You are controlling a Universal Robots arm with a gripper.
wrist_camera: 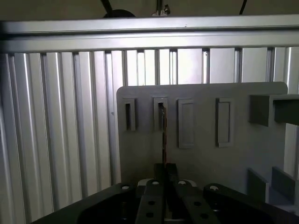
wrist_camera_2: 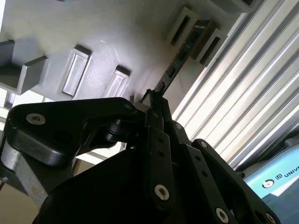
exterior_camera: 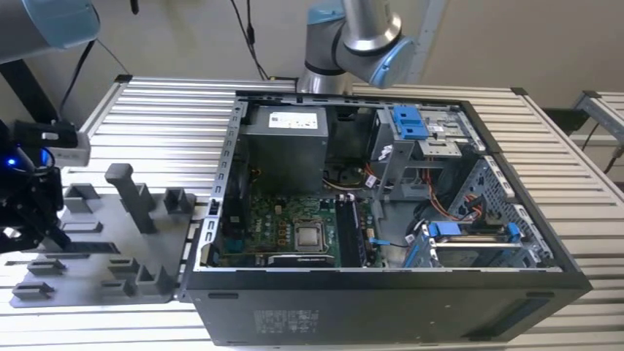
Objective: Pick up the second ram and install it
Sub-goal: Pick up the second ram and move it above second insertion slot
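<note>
The second ram [wrist_camera: 163, 135] is a thin stick seen edge-on, held above the grey holder plate [wrist_camera: 243, 154]. In the second wrist view the ram [wrist_camera_2: 175, 65] shows its bluish-green board with dark chips, and its far end lies between two slot blocks. My gripper [wrist_camera: 164, 171] has its black fingers pressed together on the near end of the ram, as the second wrist view shows for the gripper [wrist_camera_2: 153, 103] too. In the exterior view the gripper [exterior_camera: 28, 230] hangs over the holder plate [exterior_camera: 98, 252] at that view's left.
The open computer case [exterior_camera: 546, 241] lies on the slatted metal table [exterior_camera: 156, 124], to the exterior view's right of the holder plate. Inside it are the motherboard [exterior_camera: 292, 227], blue drive brackets [exterior_camera: 410, 121] and cables. Grey posts [exterior_camera: 131, 194] rise from the plate.
</note>
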